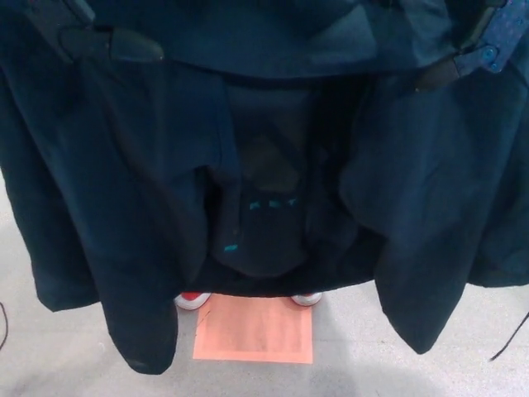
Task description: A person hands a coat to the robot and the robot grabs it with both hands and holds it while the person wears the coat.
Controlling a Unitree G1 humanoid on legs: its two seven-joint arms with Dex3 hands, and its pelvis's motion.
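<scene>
Coat held open for wearing
My left hand [111, 43] at eleven o'clock and right hand [459, 66] at one o'clock grip the navy coat [124, 190]; I'd keep both level while the person [264, 207] slips in.

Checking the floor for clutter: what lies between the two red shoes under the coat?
In the head view, the orange sheet lies between the left shoe and right shoe; it also reaches in front of them.
</scene>
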